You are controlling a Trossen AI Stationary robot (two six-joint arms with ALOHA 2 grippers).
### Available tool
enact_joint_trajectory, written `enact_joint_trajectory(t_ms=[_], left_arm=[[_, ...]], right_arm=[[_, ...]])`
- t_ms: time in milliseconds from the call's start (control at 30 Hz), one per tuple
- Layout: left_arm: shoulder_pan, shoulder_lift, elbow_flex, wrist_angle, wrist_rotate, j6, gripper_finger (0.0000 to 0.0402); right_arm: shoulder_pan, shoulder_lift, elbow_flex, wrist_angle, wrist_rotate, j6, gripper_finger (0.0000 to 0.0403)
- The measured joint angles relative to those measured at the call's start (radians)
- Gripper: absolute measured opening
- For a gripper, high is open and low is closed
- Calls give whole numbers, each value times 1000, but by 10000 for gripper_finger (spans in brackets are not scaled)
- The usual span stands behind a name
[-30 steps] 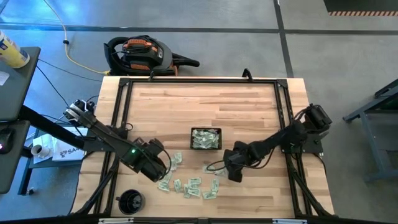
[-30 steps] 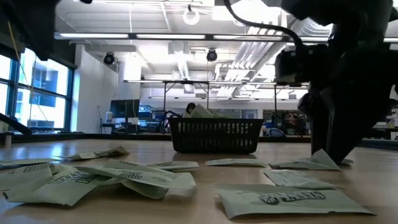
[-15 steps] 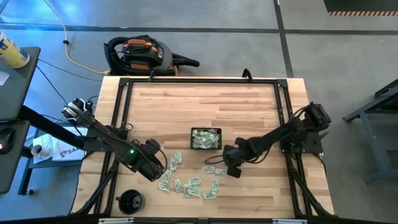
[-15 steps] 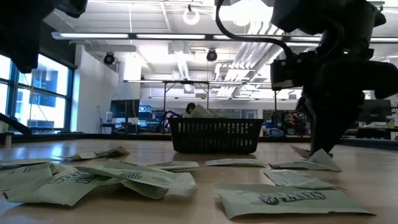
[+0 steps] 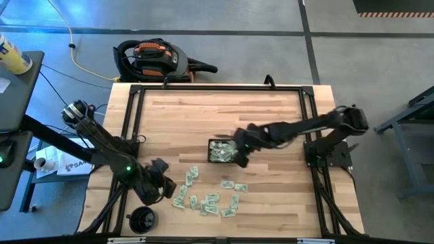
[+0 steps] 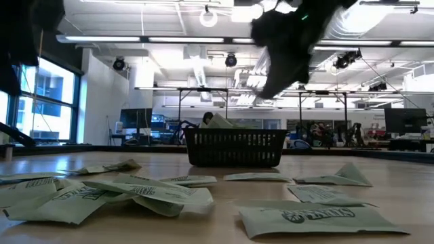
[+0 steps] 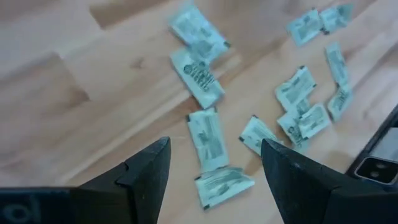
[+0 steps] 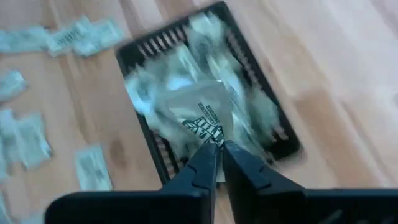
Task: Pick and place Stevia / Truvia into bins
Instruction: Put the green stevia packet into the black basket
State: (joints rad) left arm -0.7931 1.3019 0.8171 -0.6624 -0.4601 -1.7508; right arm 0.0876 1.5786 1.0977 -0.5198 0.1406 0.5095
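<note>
Your right gripper (image 8: 216,144) is pinching one pale green paper sachet (image 8: 200,116) over the black mesh tray (image 8: 283,134); left gripper (image 7: 214,163) hangs wide open above the scattered sachets (image 7: 208,138)

Pale green-and-white sachets (image 5: 205,201) with dark lettering, black mesh tray (image 5: 237,160), light striped wooden table (image 5: 203,115).

Far half of table (image 5: 203,108) bare wood — open passage. Black tray (image 5: 224,151) mid-table, right gripper (image 5: 241,154) over its right edge. Loose sachets (image 5: 207,196) near of it; round black cup (image 5: 142,219) near-left corner.
</note>
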Motion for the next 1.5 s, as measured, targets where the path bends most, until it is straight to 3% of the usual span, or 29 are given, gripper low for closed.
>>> enact_joint_trajectory(t_ms=[100,200,300,433,567,767,867,1033,1167,1400,1500], left_arm=[[11,26,-70,150,7,11,282],[35,47,-93,158,7,14,282],[79,60,-94,163,-3,58,282],[166,83,-94,207,-9,210,282],[299,124,-94,220,68,237,282],[443,203,-94,355,179,347,282],[467,253,-86,460,244,412,282],[466,327,-82,428,273,408,274],[466,347,-81,407,279,438,217],[528,344,-16,303,253,605,28],[581,344,39,242,236,705,30]], right_arm=[[-64,54,30,44,-106,-16,44],[-90,74,59,8,-175,-19,90],[-86,70,79,-75,-180,-23,145],[-46,23,109,-184,-72,-39,211],[2,-17,118,-287,49,-2,255],[46,-32,115,-397,148,98,276],[61,-32,115,-404,153,125,277],[78,-32,114,-418,194,145,277],[76,-32,114,-425,200,146,277],[69,-32,114,-452,222,148,277],[69,-32,114,-474,227,149,277]])
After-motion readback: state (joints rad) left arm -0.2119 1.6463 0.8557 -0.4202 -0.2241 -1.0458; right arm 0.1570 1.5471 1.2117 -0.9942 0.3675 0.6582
